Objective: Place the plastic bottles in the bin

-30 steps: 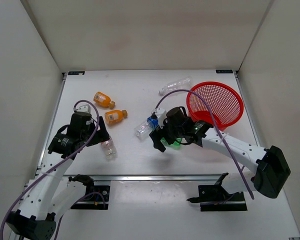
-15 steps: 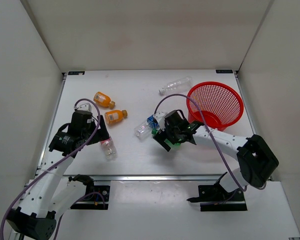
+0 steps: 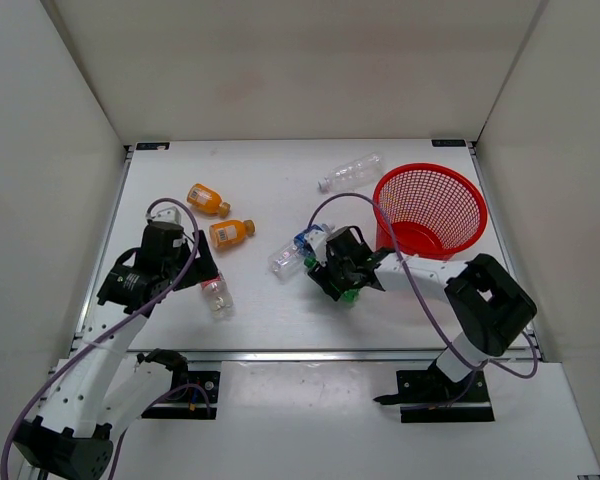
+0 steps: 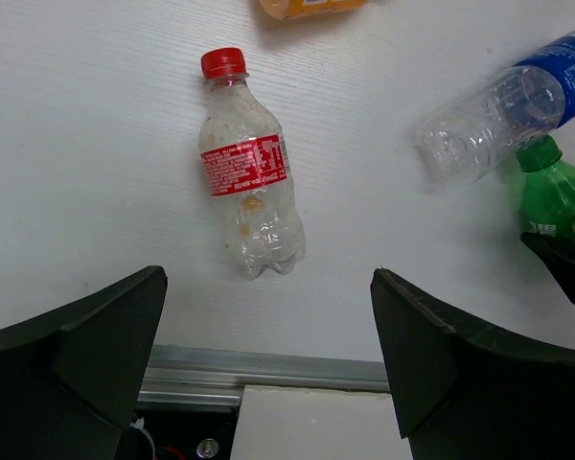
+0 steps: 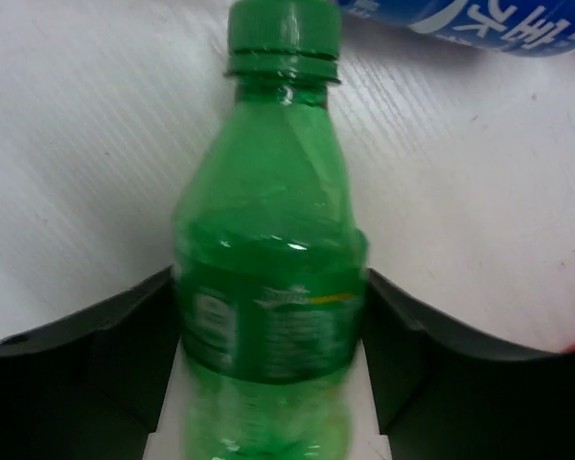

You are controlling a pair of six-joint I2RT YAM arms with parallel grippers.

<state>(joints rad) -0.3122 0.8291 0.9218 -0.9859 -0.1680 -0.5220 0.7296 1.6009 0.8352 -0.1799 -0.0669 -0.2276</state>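
Observation:
A green bottle [image 3: 351,292] [image 5: 268,287] lies on the white table, and my right gripper [image 3: 342,280] [image 5: 268,331] is shut on it, with a finger pressed against each side of its body. Just beyond its cap lies a clear bottle with a blue label [image 3: 292,254] [image 5: 479,24]. My left gripper [image 3: 202,272] [image 4: 266,316] hangs open over a clear bottle with a red cap [image 3: 217,296] [image 4: 249,182] and does not touch it. Two orange bottles [image 3: 208,199] [image 3: 230,232] lie farther back on the left. A plain clear bottle [image 3: 350,171] lies beside the red bin [image 3: 460,225].
The bin stands at the back right, close to my right arm's forearm. The table's metal front edge [image 4: 268,369] runs just below the left gripper. White walls enclose the table on three sides.
My right gripper came down around the green bottle and shut on it; it was open a second ago. The left arm has stayed still and open.

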